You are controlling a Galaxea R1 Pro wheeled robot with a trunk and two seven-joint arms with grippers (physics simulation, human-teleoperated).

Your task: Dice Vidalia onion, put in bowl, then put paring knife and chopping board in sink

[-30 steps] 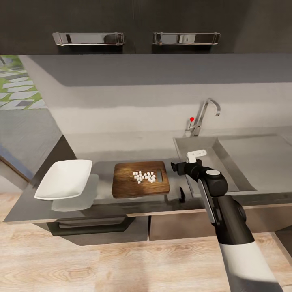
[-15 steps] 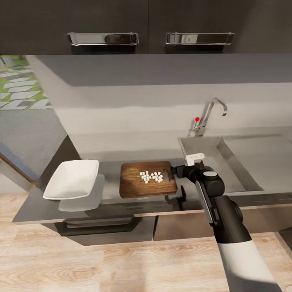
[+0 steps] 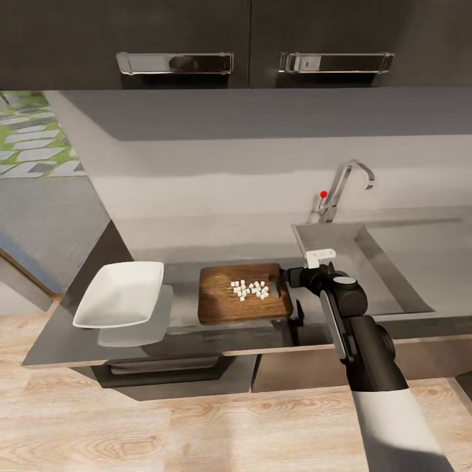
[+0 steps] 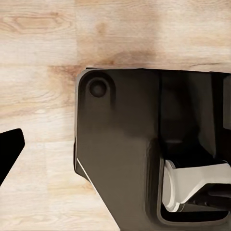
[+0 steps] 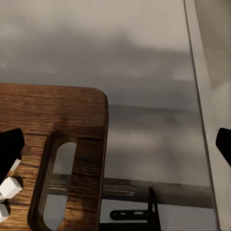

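My right gripper (image 3: 293,276) hovers at the slotted end of the chopping board (image 3: 244,301), fingers spread wide and holding nothing; white diced onion (image 3: 250,289) sits heaped on the board; the white bowl (image 3: 120,303) rests on the grey countertop (image 3: 59,334) to the board's left; the sink (image 3: 367,262) lies to its right; my left gripper's state I cannot tell.

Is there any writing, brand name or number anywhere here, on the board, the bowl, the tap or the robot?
None can be read. The chopping board, bowl, tap, dark cabinets and the robot's right arm all show plain surfaces with no words, labels or numbers. The tap's red knob is unmarked.
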